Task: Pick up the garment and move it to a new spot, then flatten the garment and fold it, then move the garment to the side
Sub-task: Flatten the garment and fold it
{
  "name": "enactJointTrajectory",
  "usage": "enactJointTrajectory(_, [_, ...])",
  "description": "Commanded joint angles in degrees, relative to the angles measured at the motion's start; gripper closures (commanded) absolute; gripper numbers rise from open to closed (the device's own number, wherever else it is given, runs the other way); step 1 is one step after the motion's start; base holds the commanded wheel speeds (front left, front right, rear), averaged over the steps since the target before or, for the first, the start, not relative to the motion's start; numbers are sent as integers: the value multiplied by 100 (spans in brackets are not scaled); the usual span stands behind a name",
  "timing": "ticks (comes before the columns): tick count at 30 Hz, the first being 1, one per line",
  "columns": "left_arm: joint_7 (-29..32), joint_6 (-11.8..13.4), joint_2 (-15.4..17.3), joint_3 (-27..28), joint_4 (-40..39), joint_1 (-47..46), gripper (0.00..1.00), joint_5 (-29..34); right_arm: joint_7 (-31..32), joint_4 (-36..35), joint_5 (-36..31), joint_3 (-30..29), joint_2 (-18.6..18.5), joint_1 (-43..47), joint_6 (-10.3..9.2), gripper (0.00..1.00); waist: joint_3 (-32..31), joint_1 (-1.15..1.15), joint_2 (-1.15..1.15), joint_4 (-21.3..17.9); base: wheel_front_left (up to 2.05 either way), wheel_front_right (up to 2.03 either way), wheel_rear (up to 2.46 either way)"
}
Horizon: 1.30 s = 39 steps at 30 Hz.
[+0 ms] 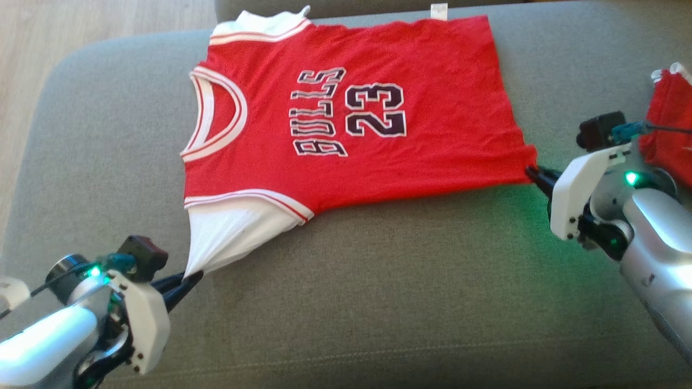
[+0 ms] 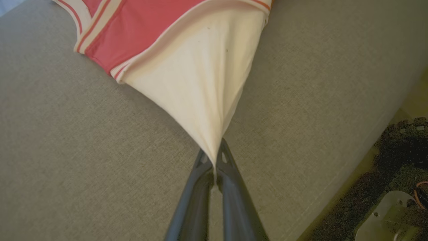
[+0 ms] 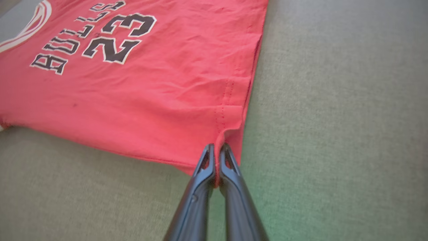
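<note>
The garment [image 1: 346, 113] is a red jersey with white sleeves and "BULLS 23" on its front, spread flat on the grey cushion [image 1: 378, 281] with its collar toward the left. My left gripper [image 1: 192, 278] is shut on the tip of the near white sleeve, which is pulled into a taut cone [image 2: 200, 83] that ends between the closed fingers of that gripper [image 2: 214, 157]. My right gripper [image 1: 532, 172] is shut on the near hem corner at the right, and its wrist view shows that gripper [image 3: 216, 150] with the red cloth [image 3: 133, 83] pinched there.
Another red piece of cloth [image 1: 670, 124] lies at the right edge of the cushion, behind my right wrist. Pale wooden floor [image 1: 81, 21] shows at the upper left. Dark robot parts [image 2: 394, 187] sit past the cushion's edge in the left wrist view.
</note>
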Motion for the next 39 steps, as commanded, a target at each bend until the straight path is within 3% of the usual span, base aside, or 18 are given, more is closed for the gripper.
enactJointTrajectory(1, [11,8,378,200,-123,-162,100,-105,58,-172,90,89,-161,62,-2,100,-58,1,0,-13,0,0,0])
enactJointTrajectory(8, [417,8,848,-69,-762,-57,100,-666,887,-712,756,675,-549,401,-2,100,-367,1,0,-26,0,0,0])
enactJointTrajectory(20, [1348,8,1422,-178,-1720,536,100,-2011,2766,-1234,1850,1177,-1104,913,-2,100,-856,1,0,-84,0,0,0])
enactJointTrajectory(25, [1587,8,1595,-189,-2109,763,100,-2454,3235,-1589,2089,1303,-1280,1112,-2,100,-910,1,0,-83,0,0,0])
enactJointTrajectory(29, [1617,8,1666,-179,-2242,798,100,-2566,3334,-1727,2139,1301,-1353,1144,-2,100,-902,1,0,-85,0,0,0])
enactJointTrajectory(39, [1064,13,1609,302,-2302,442,100,-2622,2643,-1648,1874,911,-1245,815,-2,100,-704,1,0,-135,0,0,0])
